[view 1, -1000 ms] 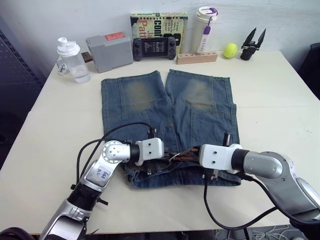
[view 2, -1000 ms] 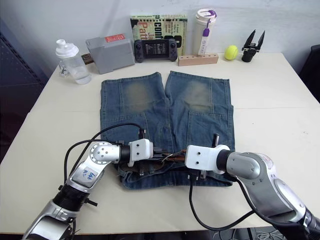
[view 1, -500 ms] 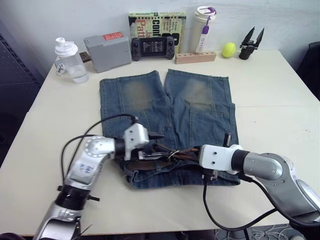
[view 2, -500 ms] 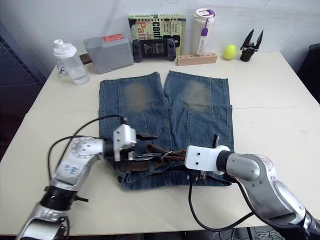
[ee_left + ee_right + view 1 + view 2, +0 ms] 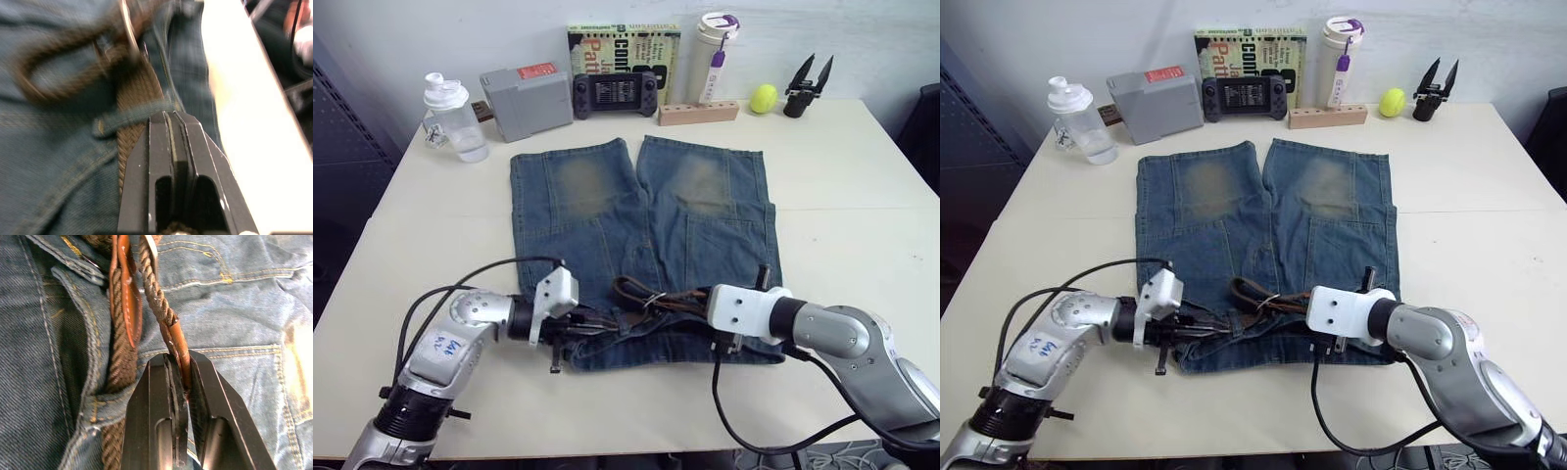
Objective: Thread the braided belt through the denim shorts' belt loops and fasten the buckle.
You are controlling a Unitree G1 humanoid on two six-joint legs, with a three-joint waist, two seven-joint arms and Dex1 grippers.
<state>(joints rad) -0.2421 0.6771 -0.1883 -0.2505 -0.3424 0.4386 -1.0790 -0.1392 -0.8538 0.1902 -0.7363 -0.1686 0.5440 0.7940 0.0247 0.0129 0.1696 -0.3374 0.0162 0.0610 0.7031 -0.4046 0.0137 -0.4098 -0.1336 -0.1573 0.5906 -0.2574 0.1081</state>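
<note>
With the braided belt (image 5: 651,299) lying along the waistband of the denim shorts (image 5: 641,211), the right gripper (image 5: 178,382) is pinching its tan end while the left gripper (image 5: 171,129), jaws seemingly closed empty, is risking snagging a belt loop (image 5: 132,115).

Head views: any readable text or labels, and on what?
"Pat": partial large red letters on the book standing at the table's far edge; "CONF" in large dark letters is also readable on its cover.
Red label on the grey box: too small to read.
Blue marking on the left arm's shell: illegible.
Handheld game console screen: unreadable.
</note>
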